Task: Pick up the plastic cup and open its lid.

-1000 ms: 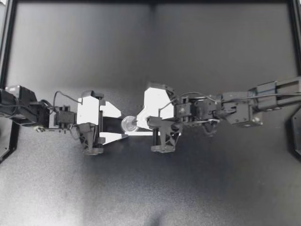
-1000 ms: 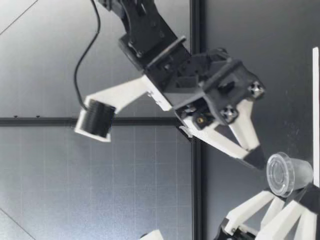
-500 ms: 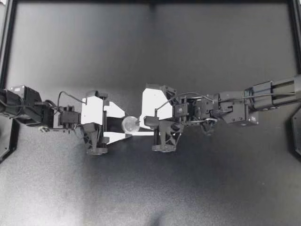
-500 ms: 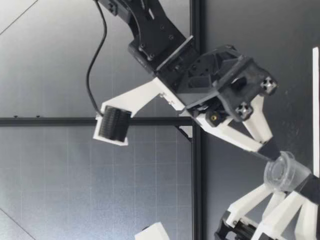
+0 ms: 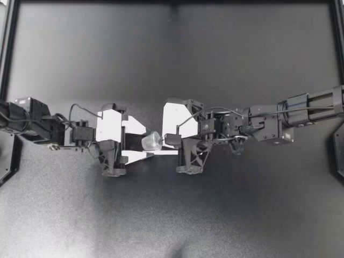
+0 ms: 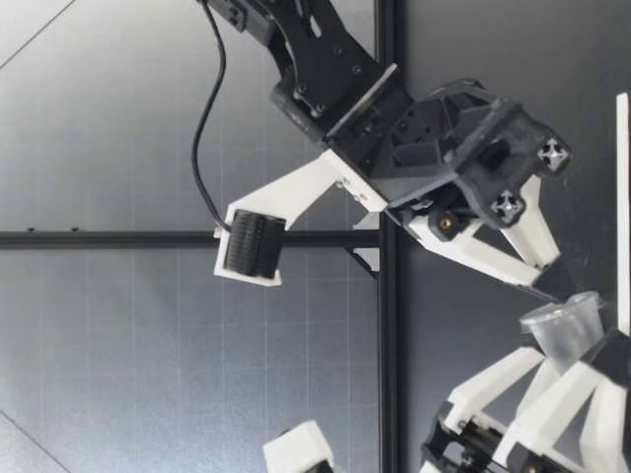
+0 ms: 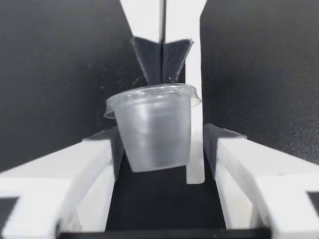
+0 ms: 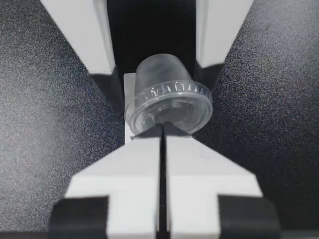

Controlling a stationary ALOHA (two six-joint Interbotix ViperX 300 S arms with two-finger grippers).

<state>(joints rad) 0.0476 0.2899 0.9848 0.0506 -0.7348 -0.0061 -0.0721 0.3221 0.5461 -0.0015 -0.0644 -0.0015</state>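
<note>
Left claw [image 5: 141, 142]: closing around the plastic cup [image 5: 151, 141], one finger to each side of its body.
Right claw [image 5: 163, 144]: fingers pressed together, their tips meeting the rim of the lid [image 8: 169, 107]; I cannot tell whether any of the rim is caught between them.
Plastic cup: clear, tilted, between the two claws near the table's middle, with its lidded end turned toward the right claw; the low view shows it just above the surface.
Lid: clear, seated on the cup all round.
Table [image 5: 172, 64]: matte black and faintly speckled, bordered by a black frame rail [image 5: 6, 54].
Room: in the low view, a grey gridded panel [image 6: 118, 345] stands beyond the table, crossed by dark frame bars [image 6: 385, 148].
</note>
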